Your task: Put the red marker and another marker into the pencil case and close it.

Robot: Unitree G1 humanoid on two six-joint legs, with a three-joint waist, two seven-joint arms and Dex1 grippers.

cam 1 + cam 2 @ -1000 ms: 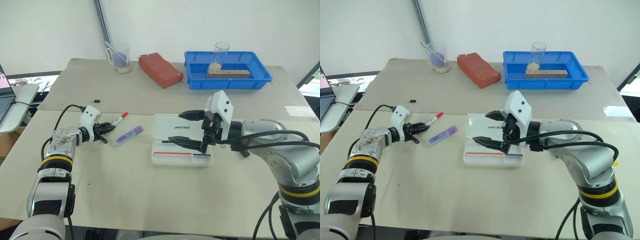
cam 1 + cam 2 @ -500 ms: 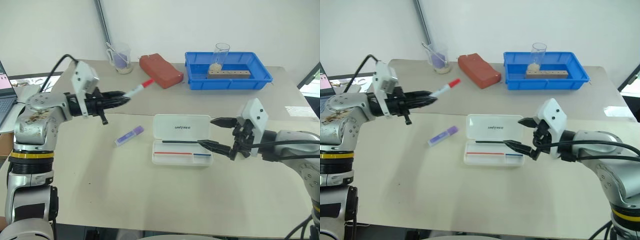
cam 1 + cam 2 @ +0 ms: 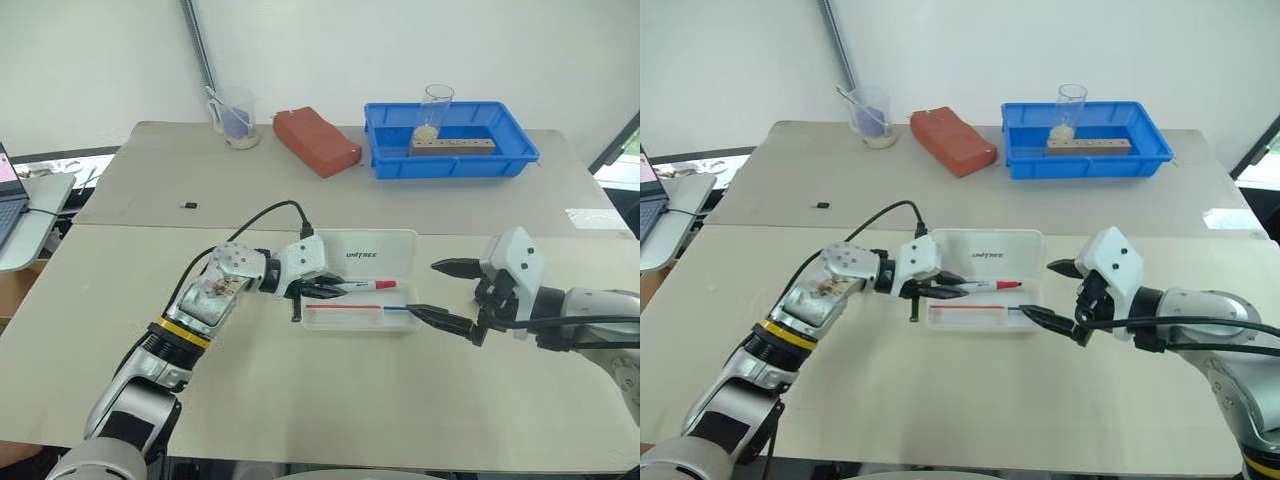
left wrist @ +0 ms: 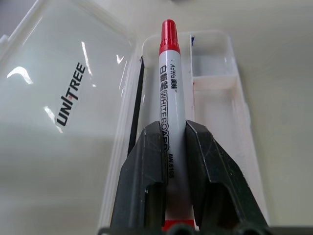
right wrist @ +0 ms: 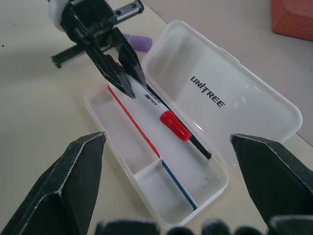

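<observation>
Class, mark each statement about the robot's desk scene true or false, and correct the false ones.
1. The left gripper is shut on the red marker. True.
2. The pencil case is closed. False: its lid lies open, the lettering showing.
3. The right gripper holds the purple highlighter. False: its jaws are open and empty; the highlighter lies on the table beside the case.
4. The red marker's cap points over the open case. True.
5. The blue tray sits at the table's near edge. False: it stands at the far side.
</observation>
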